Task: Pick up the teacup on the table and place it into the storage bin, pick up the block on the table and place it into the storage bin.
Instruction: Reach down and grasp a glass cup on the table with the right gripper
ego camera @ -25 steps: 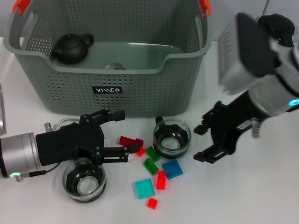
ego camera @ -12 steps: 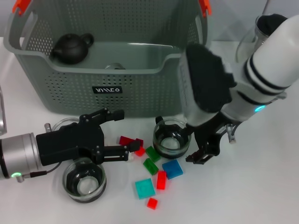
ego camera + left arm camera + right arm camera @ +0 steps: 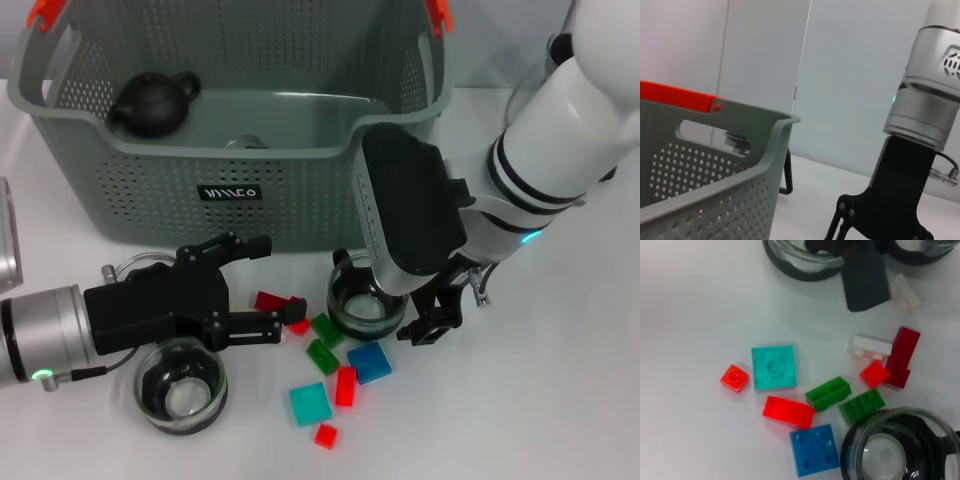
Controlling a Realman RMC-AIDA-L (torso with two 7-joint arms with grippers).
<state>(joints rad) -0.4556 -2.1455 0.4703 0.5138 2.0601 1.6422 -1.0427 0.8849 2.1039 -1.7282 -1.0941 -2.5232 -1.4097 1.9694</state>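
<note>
The grey storage bin (image 3: 300, 195) stands at the back, its orange-clipped corner (image 3: 700, 165) filling the left wrist view. A glass teacup (image 3: 365, 300) (image 3: 897, 452) sits just in front of it. My right gripper (image 3: 402, 310) hangs open over this cup's right rim, with one finger (image 3: 428, 325) showing and the other hidden under the wrist. Loose blocks lie beside the cup: blue (image 3: 370, 362) (image 3: 814, 449), teal (image 3: 310, 403) (image 3: 773, 366), green (image 3: 325, 328) and red (image 3: 345, 385). My left gripper (image 3: 268, 285) is open, well above the table, over a dark red block (image 3: 270, 300).
A black teapot (image 3: 152, 102) lies inside the bin. A second glass cup (image 3: 180, 385) sits under my left wrist, and a third (image 3: 135, 268) is partly hidden behind it. A small red block (image 3: 325, 435) lies nearest me.
My right arm has swung left from the table's right side and come down by the teacup near the blocks. The left gripper has barely moved.
</note>
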